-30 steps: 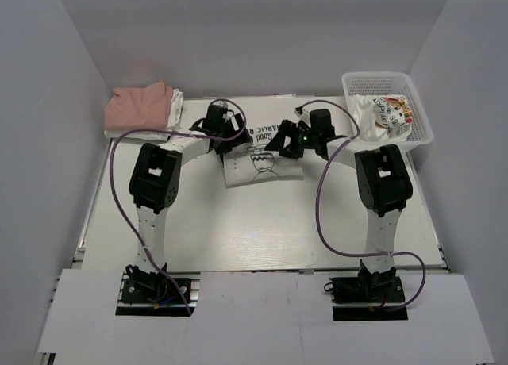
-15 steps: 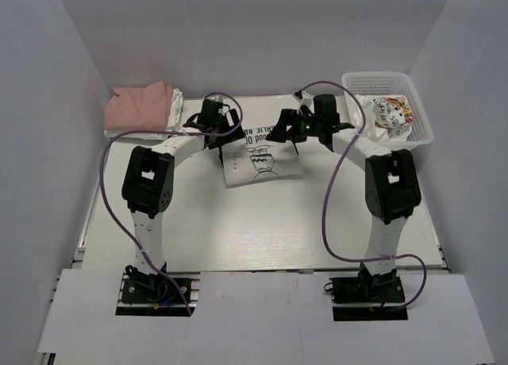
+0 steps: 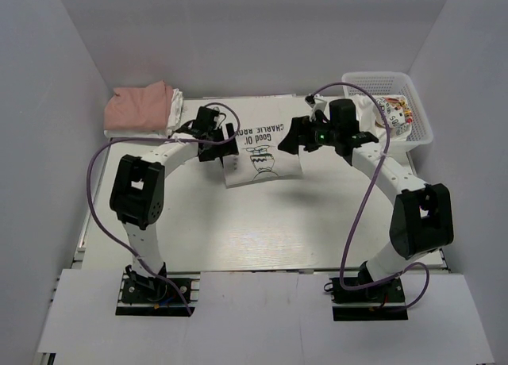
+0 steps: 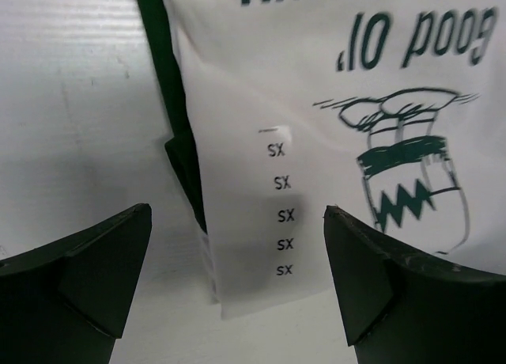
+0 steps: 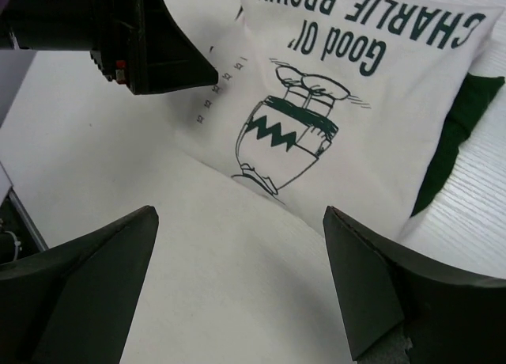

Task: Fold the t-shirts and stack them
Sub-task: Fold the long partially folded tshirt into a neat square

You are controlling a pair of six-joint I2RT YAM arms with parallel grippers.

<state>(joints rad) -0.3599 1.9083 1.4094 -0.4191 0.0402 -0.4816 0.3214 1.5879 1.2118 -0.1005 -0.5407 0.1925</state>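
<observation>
The folded printed t-shirt (image 3: 266, 163) lies flat on the worktop (image 3: 238, 230), the left tool (image 3: 225, 141) over its left edge and the right tool (image 3: 294, 137) at its far right, both spread apart.

Printed white t-shirt (image 3: 266, 152), green-sleeved, folded flat at worktop (image 3: 238, 222) centre; salmon-pink t-shirt (image 3: 140, 106) folded atop plain white t-shirt (image 3: 176, 104), far left.

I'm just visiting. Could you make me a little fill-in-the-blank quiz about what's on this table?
The left gripper and right gripper are both ___.
The lettering on the printed t-shirt ends in Charlie ___.
The salmon-pink t-shirt lies folded at the far ___ corner of the table.
Missing words: open; Brown; left.
</observation>
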